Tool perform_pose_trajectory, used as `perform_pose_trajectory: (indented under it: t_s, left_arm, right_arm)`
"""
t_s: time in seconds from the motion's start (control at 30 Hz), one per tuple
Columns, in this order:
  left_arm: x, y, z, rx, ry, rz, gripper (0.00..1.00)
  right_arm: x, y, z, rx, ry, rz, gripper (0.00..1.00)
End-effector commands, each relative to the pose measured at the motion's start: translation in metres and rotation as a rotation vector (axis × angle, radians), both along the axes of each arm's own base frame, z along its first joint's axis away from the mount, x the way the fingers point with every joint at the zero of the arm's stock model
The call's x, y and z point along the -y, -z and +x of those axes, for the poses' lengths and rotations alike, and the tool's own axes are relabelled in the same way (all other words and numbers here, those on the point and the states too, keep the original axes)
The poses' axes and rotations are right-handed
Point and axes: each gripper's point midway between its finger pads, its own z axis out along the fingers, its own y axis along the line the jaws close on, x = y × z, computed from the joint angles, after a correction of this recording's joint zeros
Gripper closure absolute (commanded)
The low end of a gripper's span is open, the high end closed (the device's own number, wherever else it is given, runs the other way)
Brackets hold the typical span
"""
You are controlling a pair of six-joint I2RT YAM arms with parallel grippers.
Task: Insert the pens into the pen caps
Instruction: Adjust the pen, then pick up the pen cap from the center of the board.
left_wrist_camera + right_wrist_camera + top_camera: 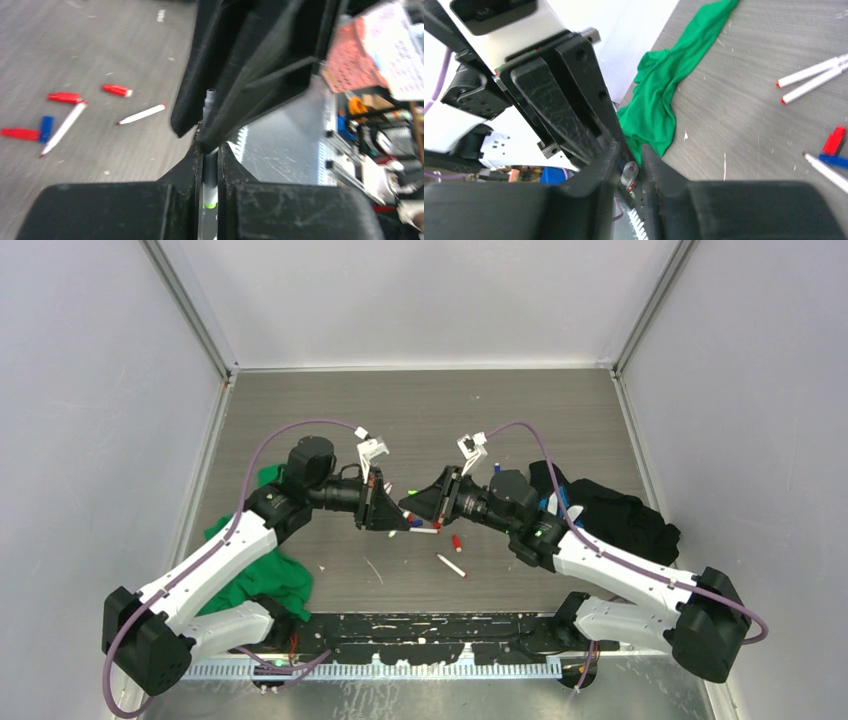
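Observation:
My two grippers meet tip to tip above the middle of the table. The left gripper (210, 150) (392, 516) is shut on a white pen (210, 192) with a lime green band. The pen's grey end (210, 94) reaches up between the fingers of the right gripper (412, 506). In the right wrist view a small grey round end (628, 174) sits between the nearly shut jaws of the right gripper (630, 172). Loose on the table lie white pens (142, 114) (64, 127) (811, 74), red pen caps (117, 90) (64, 97) (834, 140) and a blue cap (46, 128).
A green cloth (255, 570) (664, 95) lies under the left arm. A black cloth (610, 510) lies at the right, behind the right arm. One pen (451, 565) and a red cap (457, 541) rest in front of the grippers. A metal rail (420, 650) runs along the near edge.

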Motion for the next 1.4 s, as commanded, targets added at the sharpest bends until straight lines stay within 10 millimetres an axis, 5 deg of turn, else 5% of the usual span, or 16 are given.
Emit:
perform_pose_trajectory:
  t_s: [0.0,0.13,0.27,0.4,0.8,1.37]
  left_arm:
    - [-0.019,-0.002,0.033,0.137,-0.191,0.115,1.00]
    - [-0.058,0.005,0.073,0.187,-0.451,0.236,1.00]
    - [-0.110,0.008,0.112,0.162,-0.715,0.309,1.00]
    - [-0.142,0.009,0.124,0.156,-0.838,0.369,1.00]
    - [-0.145,0.007,0.116,0.197,-0.825,0.371,1.00]
    - [-0.137,0.008,0.113,0.181,-0.787,0.344,1.00]
  right_arm:
    - [0.012,-0.001,0.009,0.080,0.067,-0.121,0.57]
    - [0.040,0.036,0.033,0.115,0.180,-0.432,0.35]
    - [0.060,0.073,0.053,0.096,0.204,-0.711,0.31]
    - [0.055,0.104,0.065,0.050,0.163,-0.831,0.32]
    - [-0.003,0.158,0.104,-0.101,0.213,-0.683,0.29]
    - [-0.025,0.190,0.147,-0.156,0.361,-0.660,0.26]
